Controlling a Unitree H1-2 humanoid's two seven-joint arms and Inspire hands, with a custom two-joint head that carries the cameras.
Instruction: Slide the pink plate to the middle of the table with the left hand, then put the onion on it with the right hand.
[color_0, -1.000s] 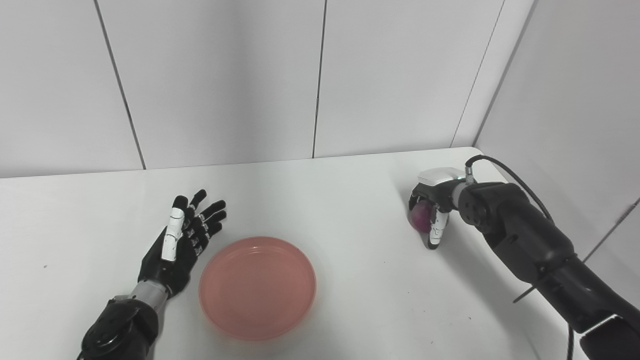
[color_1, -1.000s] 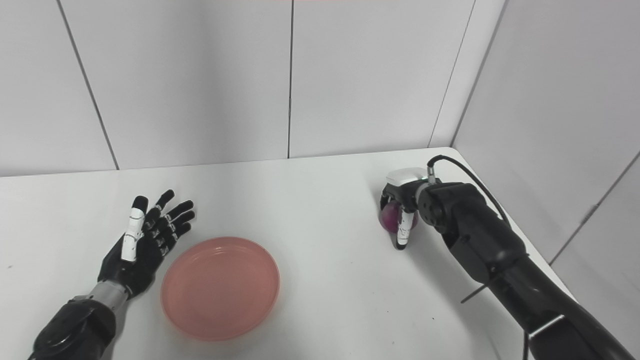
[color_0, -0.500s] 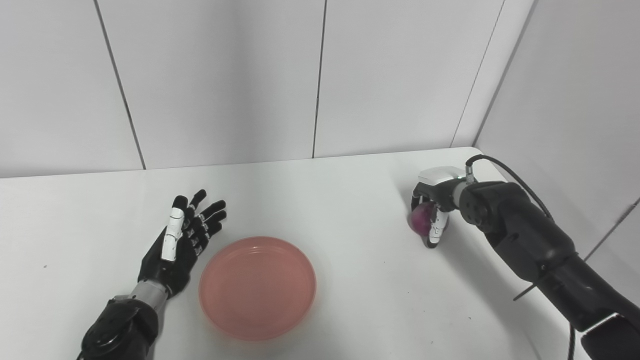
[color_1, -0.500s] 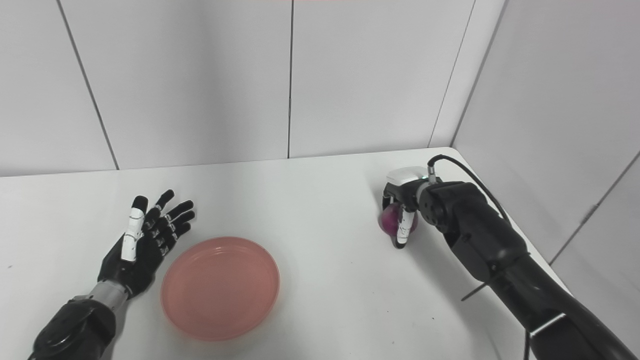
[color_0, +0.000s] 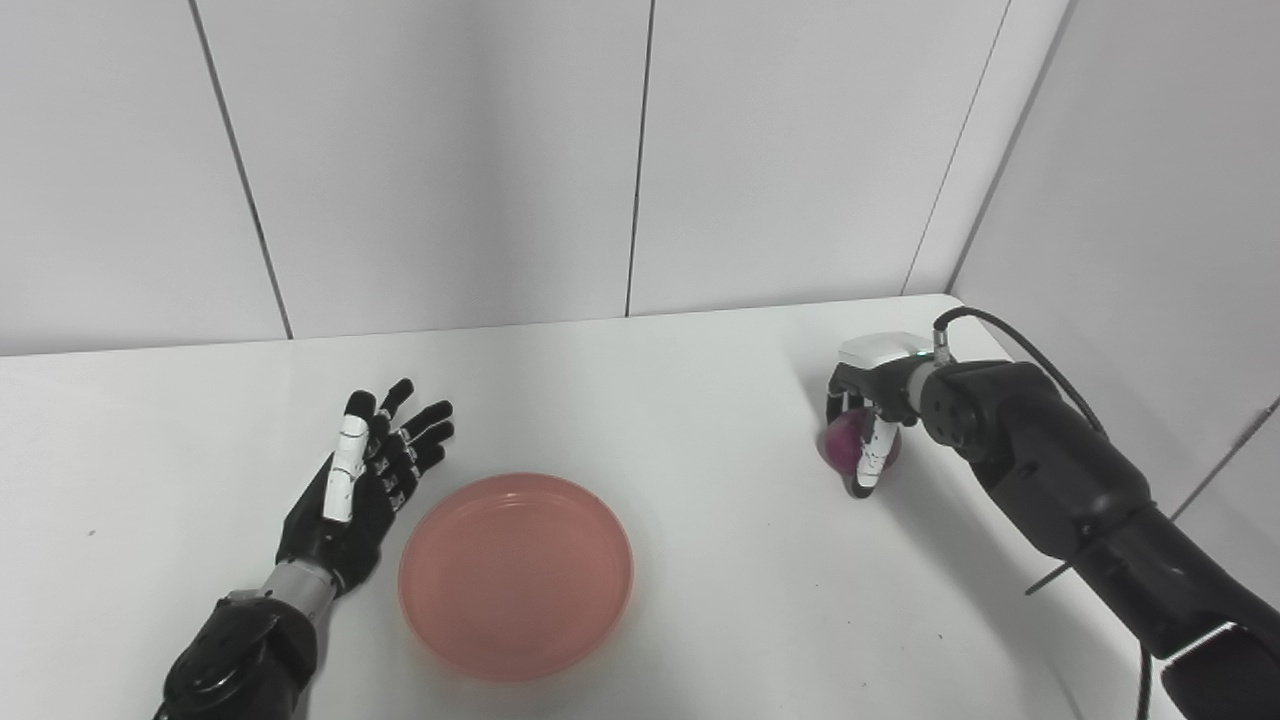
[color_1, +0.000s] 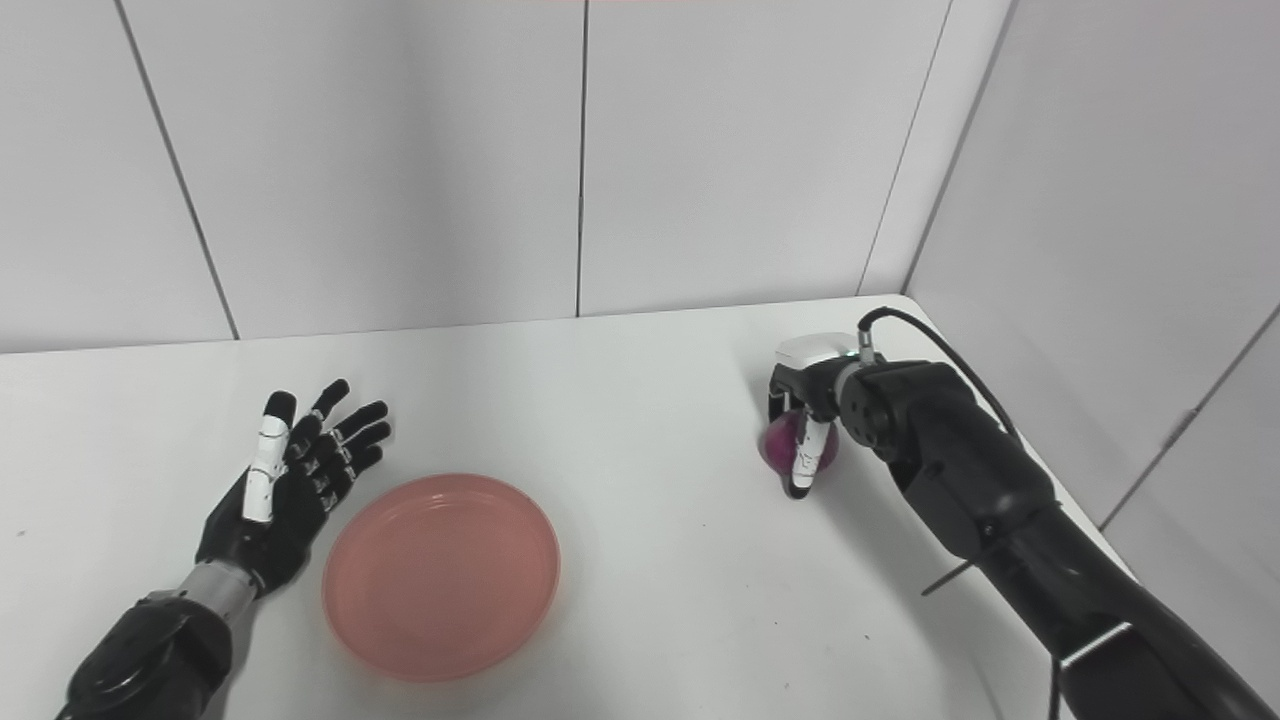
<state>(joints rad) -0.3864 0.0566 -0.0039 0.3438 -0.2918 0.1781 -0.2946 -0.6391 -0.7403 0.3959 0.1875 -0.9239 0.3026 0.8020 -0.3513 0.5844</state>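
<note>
The pink plate (color_0: 515, 575) lies flat on the white table (color_0: 700, 400), near the front and left of centre. My left hand (color_0: 365, 480) rests open, palm up, just left of the plate and apart from it. The purple onion (color_0: 845, 445) is at the far right of the table. My right hand (color_0: 868, 420) is curled over it from above, fingers closed around it. The onion also shows in the right eye view (color_1: 785, 445), partly hidden by a finger (color_1: 805, 455). I cannot tell whether it touches the table.
White wall panels (color_0: 640, 150) close off the back, and a side wall (color_0: 1130, 200) stands close on the right. A black cable (color_0: 1010, 345) loops off my right forearm.
My right hand has barely moved, and a little more of the onion shows below the fingers. The left hand and the plate have not moved.
</note>
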